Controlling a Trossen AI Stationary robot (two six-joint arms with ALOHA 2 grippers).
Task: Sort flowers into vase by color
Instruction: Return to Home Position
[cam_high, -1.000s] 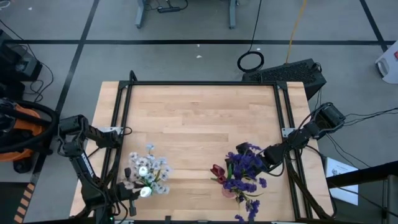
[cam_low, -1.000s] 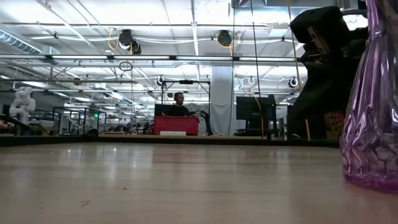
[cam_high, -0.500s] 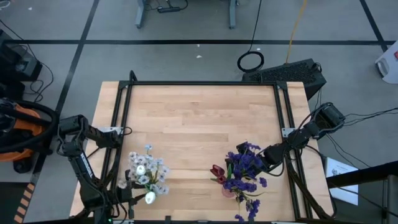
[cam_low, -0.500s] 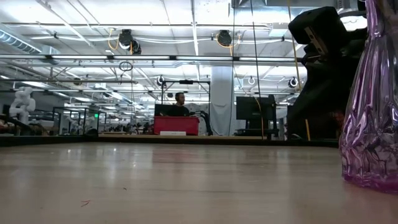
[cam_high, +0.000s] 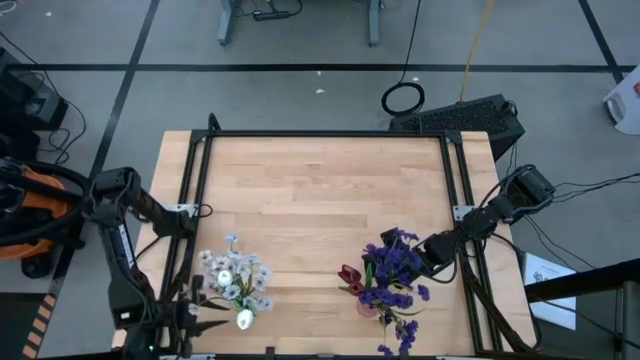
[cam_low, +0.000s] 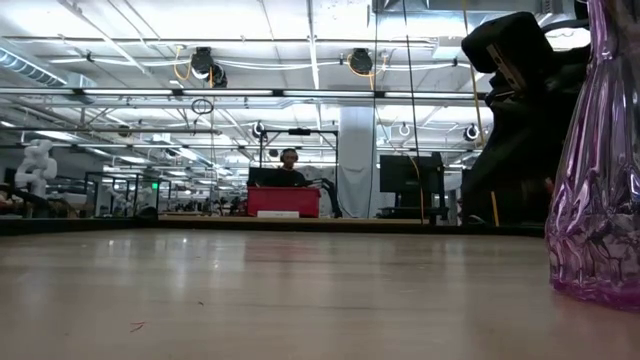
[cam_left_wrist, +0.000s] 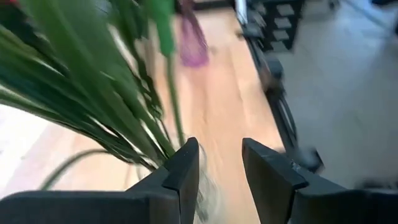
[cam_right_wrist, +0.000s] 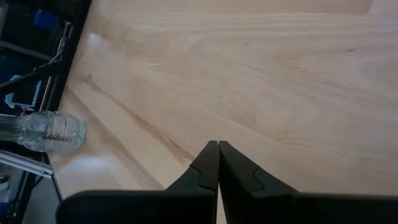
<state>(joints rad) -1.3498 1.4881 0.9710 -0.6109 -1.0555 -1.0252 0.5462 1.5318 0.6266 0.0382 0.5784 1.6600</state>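
A bunch of white and pale-blue blossoms with a white tulip (cam_high: 235, 280) stands near the table's near-left corner. Its green stems (cam_left_wrist: 106, 93) fill the left wrist view. My left gripper (cam_high: 192, 302) (cam_left_wrist: 219, 146) is open just left of the bunch, at the foot of the stems. Purple sprigs (cam_high: 392, 272) and a dark red tulip (cam_high: 348, 275) stand in a purple vase (cam_low: 600, 190) near the right side. My right gripper (cam_high: 428, 252) (cam_right_wrist: 218, 144) is shut, beneath the purple sprigs and above bare wood. A clear glass vase (cam_right_wrist: 46, 130) shows far off in the right wrist view. My left gripper is open with the lower ends of the stems (cam_left_wrist: 165, 140) right beside one fingertip (cam_left_wrist: 186, 163). I cannot tell whether it touches them or the glass below.
A black frame rail (cam_high: 190, 200) runs along the table's left side and another (cam_high: 462, 200) along its right. Bare wood (cam_high: 320, 190) covers the middle and far half of the table. Beyond the table, a person (cam_low: 290, 165) sits far back in the room.
My left arm has drawn back toward the table's left edge, and its gripper has slid away from the white bunch toward the near-left corner. The white bunch has stayed in about the same place. My right arm and the purple vase have kept still.
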